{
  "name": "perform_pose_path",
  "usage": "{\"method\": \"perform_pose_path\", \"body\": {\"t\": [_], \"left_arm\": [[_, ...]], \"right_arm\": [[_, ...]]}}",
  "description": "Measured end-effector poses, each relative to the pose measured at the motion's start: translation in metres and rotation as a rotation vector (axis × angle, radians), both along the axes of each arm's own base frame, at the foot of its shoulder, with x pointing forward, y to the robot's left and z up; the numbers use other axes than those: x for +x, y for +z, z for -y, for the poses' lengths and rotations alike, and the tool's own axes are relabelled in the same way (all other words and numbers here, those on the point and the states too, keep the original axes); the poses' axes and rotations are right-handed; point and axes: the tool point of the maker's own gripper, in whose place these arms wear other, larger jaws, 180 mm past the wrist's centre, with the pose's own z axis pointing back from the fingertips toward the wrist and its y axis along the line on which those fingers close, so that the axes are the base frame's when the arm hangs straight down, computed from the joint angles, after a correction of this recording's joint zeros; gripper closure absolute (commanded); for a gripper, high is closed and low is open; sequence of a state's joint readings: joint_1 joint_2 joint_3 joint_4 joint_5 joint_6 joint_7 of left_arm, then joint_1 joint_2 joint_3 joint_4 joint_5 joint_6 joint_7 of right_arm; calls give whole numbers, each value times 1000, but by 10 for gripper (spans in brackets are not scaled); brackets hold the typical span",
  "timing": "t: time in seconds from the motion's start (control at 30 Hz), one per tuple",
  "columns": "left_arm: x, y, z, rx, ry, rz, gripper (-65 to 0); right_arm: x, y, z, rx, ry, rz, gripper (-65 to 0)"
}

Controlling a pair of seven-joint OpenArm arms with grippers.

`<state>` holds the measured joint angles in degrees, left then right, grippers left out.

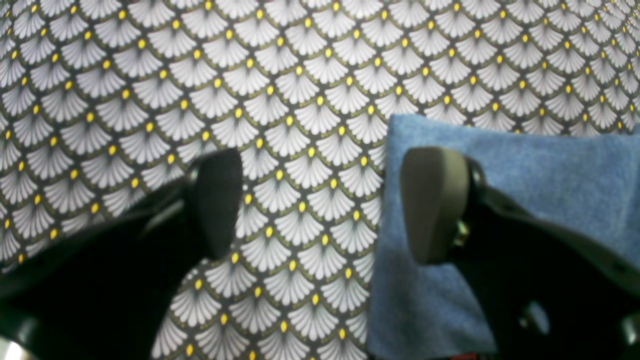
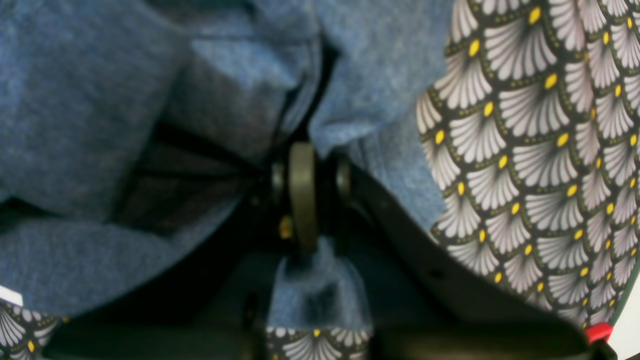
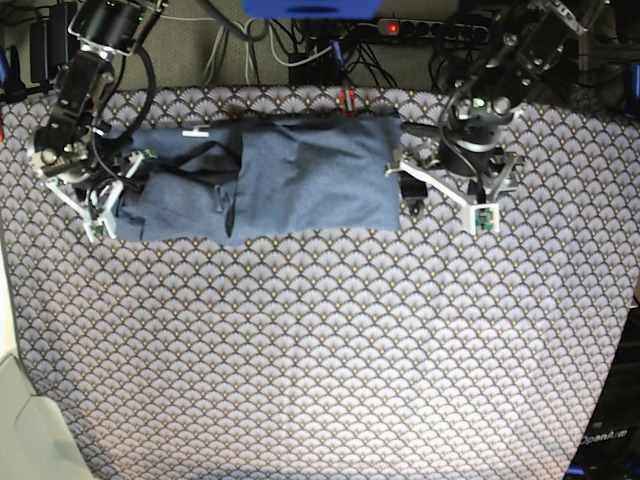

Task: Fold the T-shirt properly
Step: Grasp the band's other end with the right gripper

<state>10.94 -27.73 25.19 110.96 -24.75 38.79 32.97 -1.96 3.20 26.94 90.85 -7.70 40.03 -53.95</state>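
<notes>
The slate-blue T-shirt (image 3: 300,175) lies as a long strip across the back of the table, its left part creased. My right gripper (image 3: 113,197) is at the shirt's left end. In the right wrist view the right gripper (image 2: 302,200) has its jaws pressed together on a pinch of the T-shirt (image 2: 75,100), which bunches around them. My left gripper (image 3: 411,193) hovers at the shirt's right edge. In the left wrist view the left gripper (image 1: 327,202) is open with nothing between its jaws. One of its fingers (image 1: 435,205) is over the T-shirt (image 1: 550,170) and the other over bare cloth.
The scallop-patterned tablecloth (image 3: 320,350) covers the whole table. Cables and a power strip (image 3: 400,25) run behind the back edge. A pale surface (image 3: 20,420) shows past the front left corner.
</notes>
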Motion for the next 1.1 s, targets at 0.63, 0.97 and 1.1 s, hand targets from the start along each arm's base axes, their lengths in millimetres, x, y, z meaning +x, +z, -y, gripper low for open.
{"method": "perform_pose_path", "body": {"t": [0.63, 0.97, 1.1], "left_arm": [[-23, -22, 1, -6, -5, -131, -486], [-26, -23, 0, -3, -3, -132, -486], [-26, -23, 0, -2, -2, -135, -486]], "right_arm": [[7, 48, 9, -109, 17, 109, 0], [-7, 37, 3, -96, 18, 71, 0], [-10, 33, -3, -104, 46, 50, 0]]}}
